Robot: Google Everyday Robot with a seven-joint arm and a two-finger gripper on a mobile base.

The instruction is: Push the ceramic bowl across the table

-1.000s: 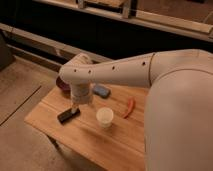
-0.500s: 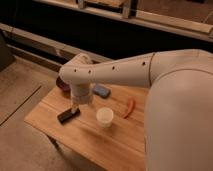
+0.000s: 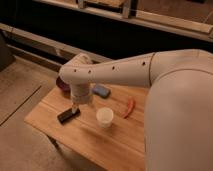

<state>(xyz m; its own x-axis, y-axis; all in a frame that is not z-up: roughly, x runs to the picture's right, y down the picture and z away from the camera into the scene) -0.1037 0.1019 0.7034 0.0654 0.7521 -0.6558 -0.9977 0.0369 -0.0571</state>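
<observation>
While my arm reaches across the table [image 3: 90, 142] with its wrist bent straight down, my gripper [image 3: 75, 106] hangs close by a black block [image 3: 68, 115]; it stands a little over half open. The ceramic bowl [image 3: 62, 85] sits just beyond my gripper, partly hidden by my wrist.

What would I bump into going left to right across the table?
First the ceramic bowl → white cup → red curved thing. The pincer hangs over a black block, left of the cup.

Lab-like workspace: concrete floor [image 3: 20, 95], dark wall [image 3: 100, 35]; claw [image 3: 74, 106] over table [image 3: 115, 145].
</observation>
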